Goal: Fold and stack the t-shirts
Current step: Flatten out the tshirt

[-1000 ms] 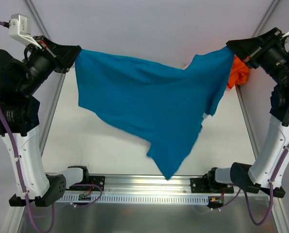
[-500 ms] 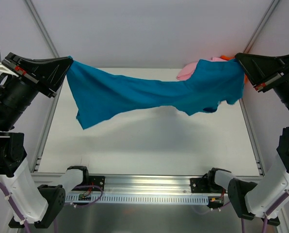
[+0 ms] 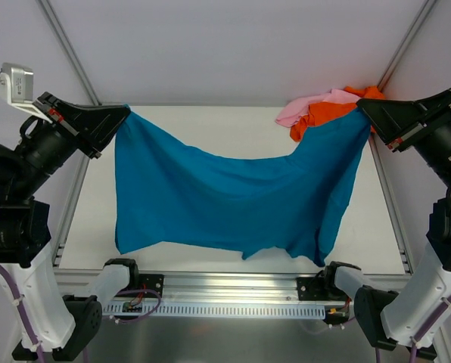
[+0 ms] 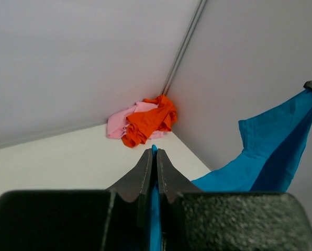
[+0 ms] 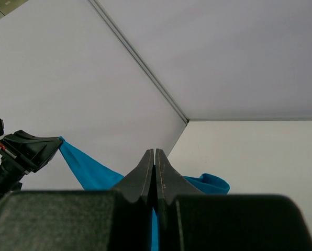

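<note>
The teal-blue t-shirt (image 3: 225, 200) hangs spread like a curtain between the two arms, filling the middle of the overhead view. The left hand (image 3: 125, 113), at the upper left of that view, is clamped tight on one top corner of the cloth. The right hand (image 3: 360, 110), at the upper right, is clamped tight on the other top corner. Between the two grips the top edge sags in a shallow dip, lowest a little right of centre. The ragged bottom edge runs across the lower part of the frame, just above the metal rail (image 3: 225, 291). I cannot tell whether it touches the white tabletop (image 3: 210, 125). In each wrist view the two fingers are pressed together with a thin sliver of teal cloth caught between them. In the left wrist view the rest of the shirt climbs toward the right edge of the frame. The orange t-shirt (image 3: 325, 115) and the pink t-shirt (image 3: 305, 107) lie crumpled together in the far corner of the tabletop, at the upper right of the overhead view. They touch each other, with the orange one partly on top.
</note>
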Controlling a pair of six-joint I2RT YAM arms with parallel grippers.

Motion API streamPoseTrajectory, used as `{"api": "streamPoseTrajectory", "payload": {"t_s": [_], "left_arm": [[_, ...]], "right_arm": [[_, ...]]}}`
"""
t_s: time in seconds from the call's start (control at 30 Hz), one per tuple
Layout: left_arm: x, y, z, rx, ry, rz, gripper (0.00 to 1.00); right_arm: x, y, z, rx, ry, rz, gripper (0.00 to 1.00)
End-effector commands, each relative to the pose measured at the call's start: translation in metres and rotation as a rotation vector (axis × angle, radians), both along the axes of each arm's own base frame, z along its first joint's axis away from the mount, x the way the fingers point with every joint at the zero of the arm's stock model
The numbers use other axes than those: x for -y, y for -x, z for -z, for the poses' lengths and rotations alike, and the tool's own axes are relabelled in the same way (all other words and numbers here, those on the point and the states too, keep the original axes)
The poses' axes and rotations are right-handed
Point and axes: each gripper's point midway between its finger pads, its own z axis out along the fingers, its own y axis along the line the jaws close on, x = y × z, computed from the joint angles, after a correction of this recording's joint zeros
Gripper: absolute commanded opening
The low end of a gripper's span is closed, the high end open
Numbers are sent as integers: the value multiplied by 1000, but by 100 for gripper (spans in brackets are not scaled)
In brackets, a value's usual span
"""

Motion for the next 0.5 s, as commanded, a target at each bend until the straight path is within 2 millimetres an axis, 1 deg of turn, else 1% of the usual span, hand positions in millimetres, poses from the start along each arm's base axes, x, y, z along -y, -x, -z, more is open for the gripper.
{"api": "streamPoseTrajectory", "payload": {"t_s": [0.0,0.03,0.1,0.13,0.17,0.2,0.23,0.27,0.3,0.33,0.37,0.4,0.43,0.47], "left_arm": [[-1,-23,12,-21,-9,-8,0],[-2,-34,17,-42,-12,-17,0],[-6,-51,22,-68,-11,-43,0],[-10,-69,27,-90,-12,-71,0],[-12,-77,27,-89,-9,-83,0],[-16,-90,30,-104,-6,-109,0],[-23,-114,37,-134,-5,-150,0],[-27,-124,34,-123,0,-170,0],[-31,-134,31,-118,7,-183,0],[-32,-152,33,-125,8,-184,0],[-37,-157,18,-84,22,-211,0],[-39,-162,9,-72,35,-217,0],[-38,-173,5,-83,63,-194,0],[-29,-152,-28,16,53,-128,0]], "right_arm": [[3,-8,3,10,34,14,0],[5,-13,6,0,38,19,0],[10,-32,15,-41,42,28,0],[12,-39,18,-53,41,30,0],[14,-49,22,-73,39,37,0],[19,-66,27,-95,36,47,0],[22,-78,32,-111,38,52,0],[25,-88,33,-117,39,60,0],[30,-106,34,-114,39,74,0],[33,-114,31,-103,43,86,0],[37,-123,28,-96,40,104,0],[38,-128,25,-91,39,107,0],[41,-142,24,-101,31,103,0],[36,-129,-4,-27,18,92,0]]}}
